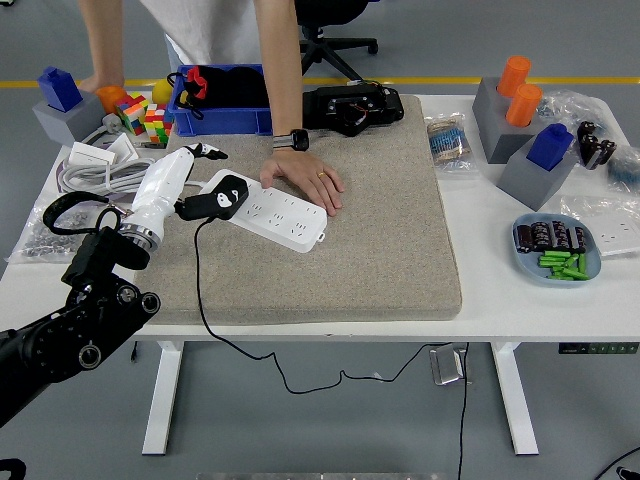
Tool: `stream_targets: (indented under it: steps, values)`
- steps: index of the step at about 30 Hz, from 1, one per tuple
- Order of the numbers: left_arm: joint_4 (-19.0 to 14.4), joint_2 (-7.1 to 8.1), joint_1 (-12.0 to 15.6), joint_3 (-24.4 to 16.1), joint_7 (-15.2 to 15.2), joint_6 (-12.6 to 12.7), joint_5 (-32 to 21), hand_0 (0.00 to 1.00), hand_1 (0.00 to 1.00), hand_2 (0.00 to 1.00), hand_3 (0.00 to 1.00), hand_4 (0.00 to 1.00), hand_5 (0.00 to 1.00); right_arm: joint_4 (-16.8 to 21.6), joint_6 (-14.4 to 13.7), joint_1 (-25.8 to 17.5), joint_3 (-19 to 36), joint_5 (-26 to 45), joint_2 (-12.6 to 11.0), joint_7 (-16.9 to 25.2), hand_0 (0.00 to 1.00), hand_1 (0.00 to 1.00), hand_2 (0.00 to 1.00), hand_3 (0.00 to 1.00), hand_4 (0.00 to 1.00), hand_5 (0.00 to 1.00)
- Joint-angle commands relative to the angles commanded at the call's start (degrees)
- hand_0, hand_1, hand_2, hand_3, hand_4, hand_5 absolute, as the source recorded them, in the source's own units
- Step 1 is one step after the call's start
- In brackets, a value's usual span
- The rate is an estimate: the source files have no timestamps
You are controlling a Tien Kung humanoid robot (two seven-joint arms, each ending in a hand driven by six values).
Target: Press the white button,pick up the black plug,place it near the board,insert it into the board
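Note:
The white power board [285, 217] lies on the grey mat [380, 230], angled down to the right. The black plug [226, 194] sits on the board's left end, and its black cable [199, 290] runs down over the table's front edge. My left hand [200, 180] is white and just left of the plug, with its fingers spread: one points up and right, and the lower black fingertips [189, 209] lie against the plug's left side. A person's hand [308, 180] presses flat on the board's upper middle. My right hand is out of view but for a fingertip in the bottom right corner.
A blue bin [225, 118] and a black device [352, 105] stand at the mat's far edge. Coiled white cable [105, 170], colour cubes [145, 118] and a bag of screws [45, 232] lie at the left. Grey blocks [540, 170] and a blue dish [557, 250] are at the right.

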Motion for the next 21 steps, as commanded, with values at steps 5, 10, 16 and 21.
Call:
stream_targets:
  steps: [5, 10, 16, 21]
  values:
    - [-2.12, -0.22, 3.34, -6.31, -0.73, 0.24, -0.22, 0.809, 0.814, 0.738, 0.7, 0.872, 0.412, 0.0, -0.04, 0.0, 0.27, -0.09, 0.01, 0.01, 0.76, 0.638, 0.621, 0.605, 0.654, 0.41]
    - [-3.34, -0.3, 6.79, -12.92, -1.64, 0.18, -0.56, 0.809, 0.814, 0.738, 0.7, 0.872, 0.412, 0.01, -0.05, -0.02, 0.4, -0.21, 0.01, -0.03, 0.76, 0.638, 0.621, 0.605, 0.654, 0.41]
    - [-4.68, -0.27, 9.69, -20.83, -4.28, -0.17, -5.51, 0.817, 0.815, 0.738, 0.698, 0.869, 0.407, 0.15, -0.06, 0.04, 0.65, -0.36, -0.09, -0.03, 0.76, 0.639, 0.621, 0.605, 0.654, 0.41]
    - [-5.4, 0.24, 10.58, -25.97, -5.19, -0.39, -7.79, 0.817, 0.813, 0.736, 0.695, 0.866, 0.4, 0.14, -0.07, 0.32, 0.54, -0.38, -0.09, -0.07, 0.76, 0.639, 0.621, 0.605, 0.654, 0.41]
